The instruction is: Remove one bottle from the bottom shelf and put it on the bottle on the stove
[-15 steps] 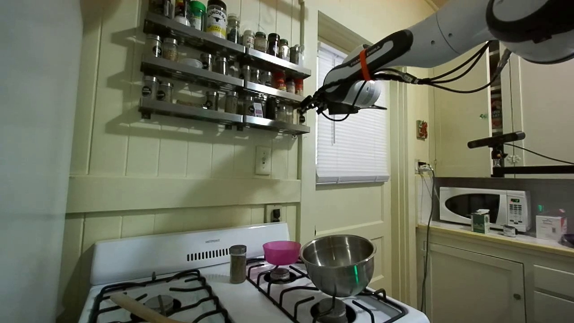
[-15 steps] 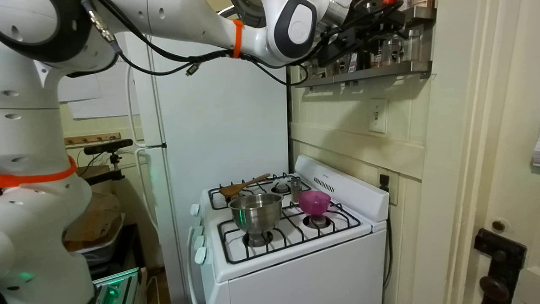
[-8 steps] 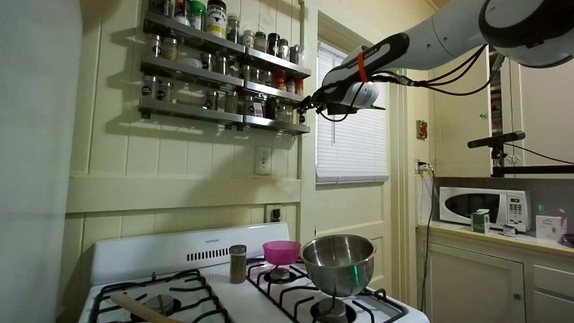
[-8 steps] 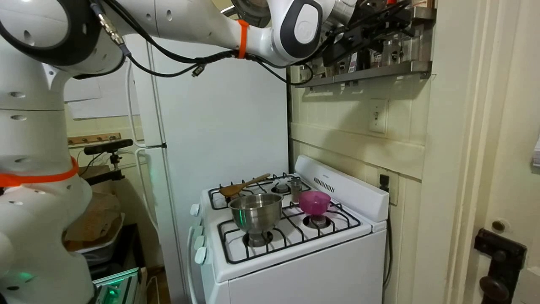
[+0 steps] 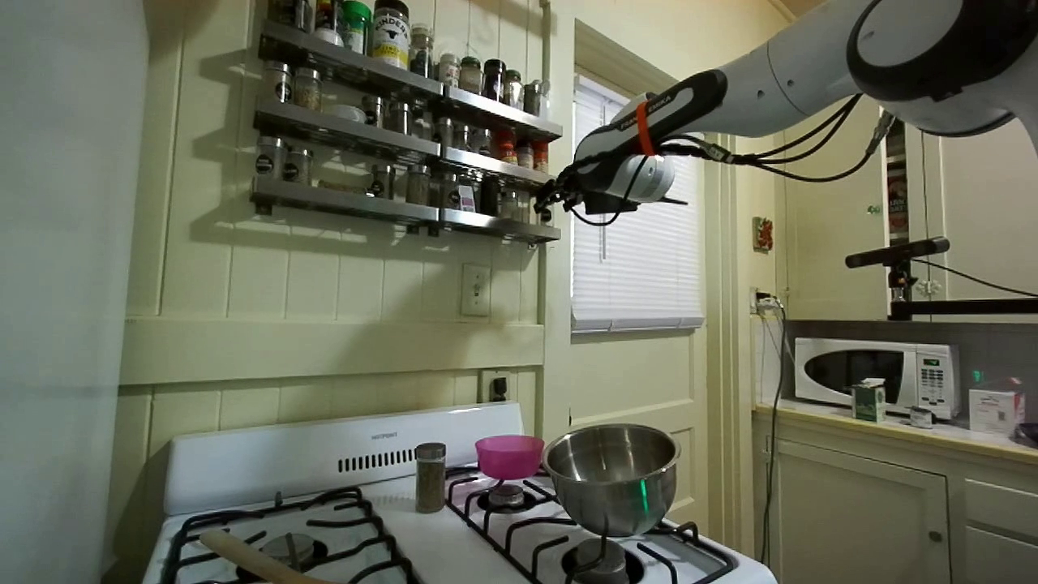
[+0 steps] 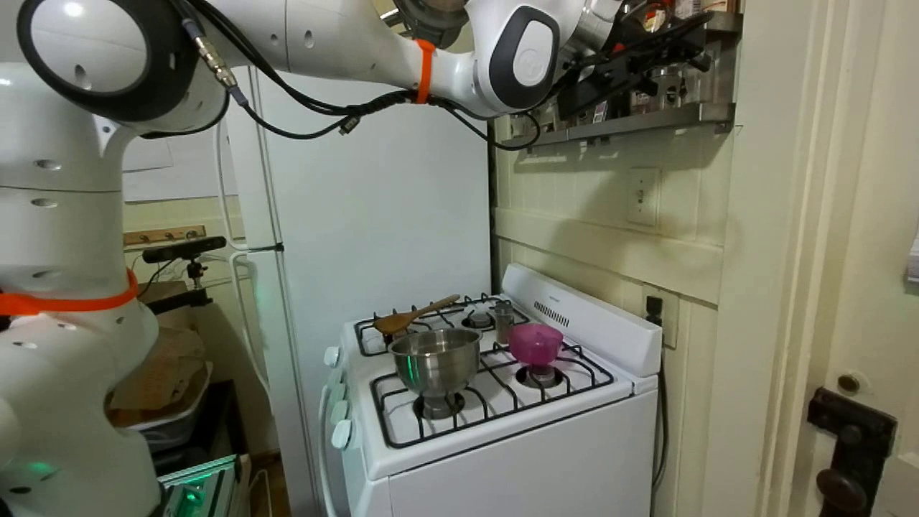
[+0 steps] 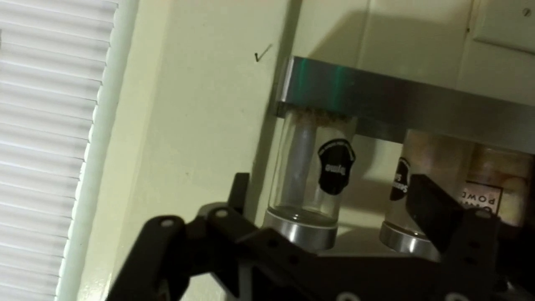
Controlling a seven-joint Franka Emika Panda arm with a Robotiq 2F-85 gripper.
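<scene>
1. One black two-fingered gripper (image 7: 332, 193): jaws spread wide, nothing in their grip.
2. Black-labelled, silver-capped clear glass jar (image 7: 307, 175): at the end of the steel-fronted bottom shelf (image 7: 401, 106), appearing between the jaws in the wrist view; contact cannot be determined.
3. Silver-capped cylindrical glass bottle (image 5: 430, 485): upright on the white gas stove (image 5: 426, 547), near the translucent pink bowl (image 5: 509, 459).
4. Deep stainless-steel bowl (image 5: 612, 495): on that stove.
</scene>
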